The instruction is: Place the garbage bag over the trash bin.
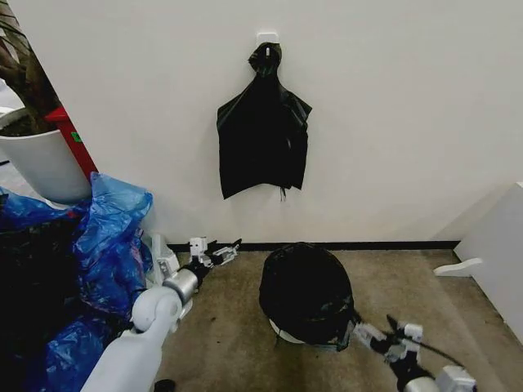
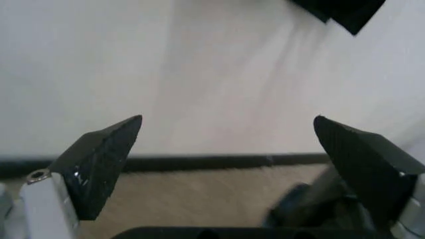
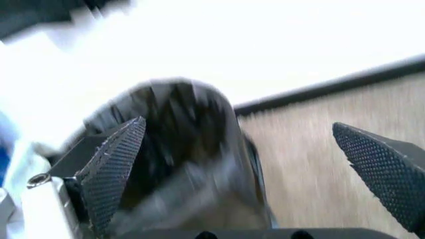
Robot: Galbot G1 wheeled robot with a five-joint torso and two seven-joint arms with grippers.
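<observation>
Covering the trash bin (image 1: pixel 282 331), garbage bag (image 1: pixel 306 290).

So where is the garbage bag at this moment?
In the head view the garbage bag is draped over the trash bin on the floor near the wall, below the hanging bundle of black bags, between the left tool and right tool.

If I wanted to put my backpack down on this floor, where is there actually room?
Bare carpet lies between the bag-covered trash bin and the white panel at right, and in front of the bin between the two arms. The left side is crowded with blue plastic bags beside the left gripper.
</observation>
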